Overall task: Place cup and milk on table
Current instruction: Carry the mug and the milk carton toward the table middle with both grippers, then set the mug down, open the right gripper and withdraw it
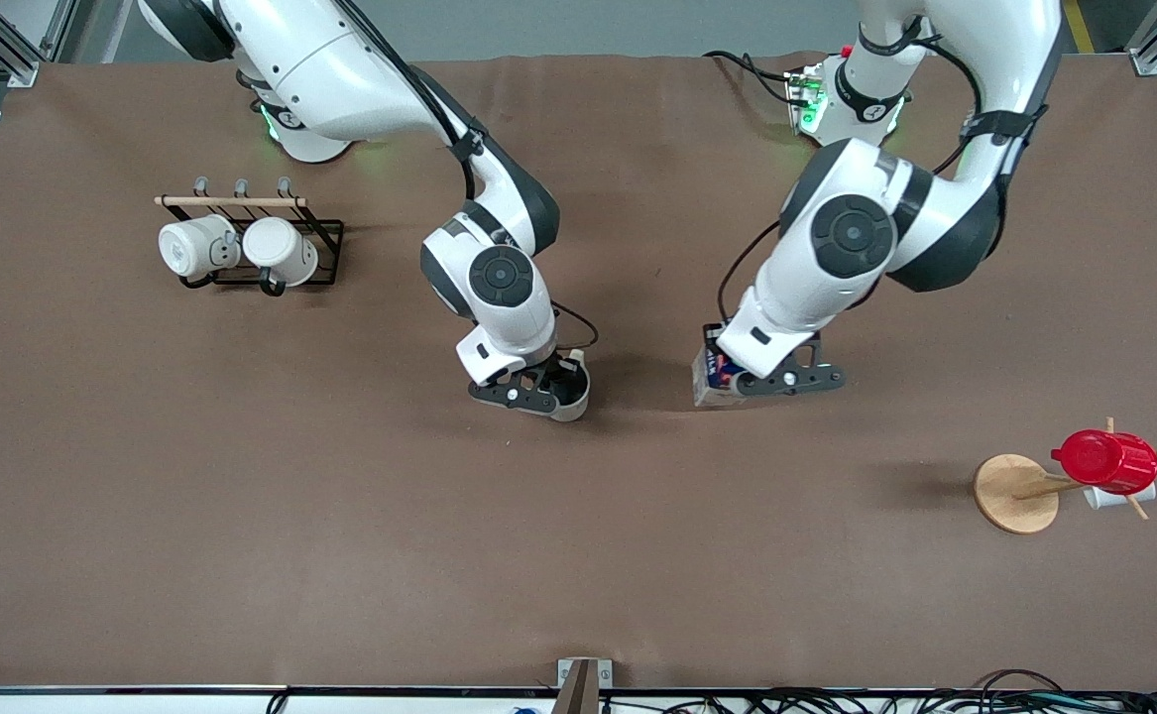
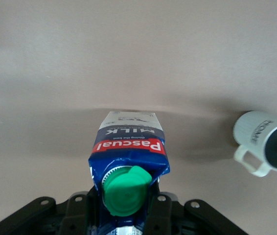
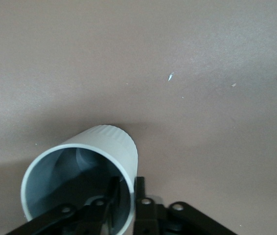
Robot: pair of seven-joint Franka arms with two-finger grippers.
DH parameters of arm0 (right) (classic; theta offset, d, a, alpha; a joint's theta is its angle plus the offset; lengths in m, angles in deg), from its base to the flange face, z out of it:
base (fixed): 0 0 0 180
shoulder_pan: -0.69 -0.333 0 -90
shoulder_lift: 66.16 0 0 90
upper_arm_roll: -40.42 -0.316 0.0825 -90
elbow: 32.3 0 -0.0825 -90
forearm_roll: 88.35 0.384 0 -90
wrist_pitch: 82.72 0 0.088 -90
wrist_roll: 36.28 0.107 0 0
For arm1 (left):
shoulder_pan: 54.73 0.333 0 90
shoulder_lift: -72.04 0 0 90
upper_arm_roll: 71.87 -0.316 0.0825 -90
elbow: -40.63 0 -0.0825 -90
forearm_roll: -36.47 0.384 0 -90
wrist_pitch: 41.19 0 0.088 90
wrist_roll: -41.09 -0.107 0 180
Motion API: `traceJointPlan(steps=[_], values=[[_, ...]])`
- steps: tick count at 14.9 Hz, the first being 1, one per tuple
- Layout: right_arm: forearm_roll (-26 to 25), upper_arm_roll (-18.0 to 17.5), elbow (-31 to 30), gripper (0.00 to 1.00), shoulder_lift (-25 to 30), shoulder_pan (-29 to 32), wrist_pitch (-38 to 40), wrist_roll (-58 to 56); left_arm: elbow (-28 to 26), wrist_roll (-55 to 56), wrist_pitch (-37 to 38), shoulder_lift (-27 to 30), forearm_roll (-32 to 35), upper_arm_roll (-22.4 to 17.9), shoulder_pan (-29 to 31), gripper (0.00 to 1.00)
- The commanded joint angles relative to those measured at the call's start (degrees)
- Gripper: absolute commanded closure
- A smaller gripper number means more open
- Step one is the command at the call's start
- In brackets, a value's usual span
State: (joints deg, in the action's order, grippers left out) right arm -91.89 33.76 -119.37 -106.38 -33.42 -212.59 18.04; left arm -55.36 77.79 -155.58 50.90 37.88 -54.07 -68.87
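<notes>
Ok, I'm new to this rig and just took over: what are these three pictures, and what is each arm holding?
Two white robot arms work over a brown table. The wide picture looks down from across the table; the other two come from cameras on each wrist. The left gripper is shut on the milk, a blue carton with a green cap. The right gripper is letting go of the cup's rim, one finger inside. Both sit mid-table, side by side. Toward the right arm's end a black rack holds two white mugs; toward the left arm's end a wooden stand carries a red cup.

Between the cup (image 1: 570, 395) and the milk (image 1: 715, 382) is a bare strip of table (image 1: 578, 555), wide enough for passing.
</notes>
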Motion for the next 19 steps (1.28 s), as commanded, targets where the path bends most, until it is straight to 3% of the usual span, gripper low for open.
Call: traceJointPlan(steps=[1, 3, 6, 10, 14, 19], values=[[-0.59, -0.55, 0.84, 0.0, 0.48, 0.53, 0.4, 0.87, 5.63, 2.14, 1.01, -3.64, 0.62, -0.05, -0.37, 0.66], [-0.5, -0.64, 0.58, 0.0, 1.62, 0.97, 1.18, 0.61, 6.95, 2.23, 1.01, -4.96, 0.44, -0.05, -1.33, 0.66], [-0.5, -0.46, 0.58, 0.0, 10.39, 3.24, 12.4, 0.08, 10.2, 3.54, 1.01, -7.07, 0.7, -0.05, -2.73, 0.66], [-0.85, -0.29, 0.32, 0.0, 22.87, 13.51, 25.51, -7.89, 15.91, 7.67, 0.93, -11.37, 0.88, -0.4, -6.34, 0.66], [-0.85, 0.32, 0.32, 0.0, 30.96, 24.94, 31.94, -18.44, 18.82, 10.93, 0.84, -14.63, 1.14, -1.19, -10.11, 0.68], [-0.42, 9.8, 0.23, 0.0, 37.3, 26.9, 36.87, -33.36, 18.91, 11.2, 1.01, -15.34, 1.06, -8.73, -18.11, 0.69]])
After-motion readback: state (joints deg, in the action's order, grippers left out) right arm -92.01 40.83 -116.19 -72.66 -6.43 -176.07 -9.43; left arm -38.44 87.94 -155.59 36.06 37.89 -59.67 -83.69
